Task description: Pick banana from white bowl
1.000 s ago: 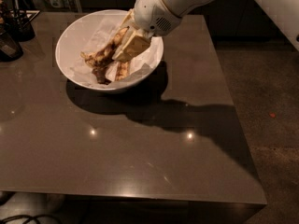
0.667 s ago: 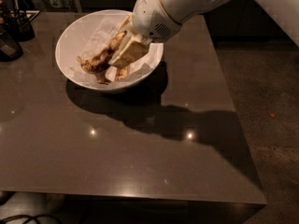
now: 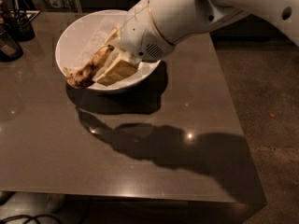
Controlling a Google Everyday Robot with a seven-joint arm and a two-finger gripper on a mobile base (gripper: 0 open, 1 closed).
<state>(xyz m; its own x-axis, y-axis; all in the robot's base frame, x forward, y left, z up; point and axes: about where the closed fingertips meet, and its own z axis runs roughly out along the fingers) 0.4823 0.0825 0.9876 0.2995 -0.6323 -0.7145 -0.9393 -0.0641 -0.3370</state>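
The banana [image 3: 88, 70] is dull yellow and blotched brown. It hangs tilted over the front left rim of the white bowl [image 3: 81, 29], its dark lower end past the rim. My gripper [image 3: 106, 60] reaches in over the bowl from the right and is shut on the banana's upper end. One cream finger [image 3: 117, 71] lies just right of the fruit. The white arm housing [image 3: 149, 29] hides the bowl's right side. The bowl stands at the table's far left part.
Dark containers [image 3: 9, 45] [image 3: 21, 24] stand at the table's far left edge. The brown table [image 3: 140, 162] stretches toward me, crossed by the arm's shadow. Its front edge is near the bottom and its right edge drops to floor [image 3: 271, 101].
The gripper has carried the banana level toward the front left rim. The banana now hangs over the rim instead of over the bowl's middle.
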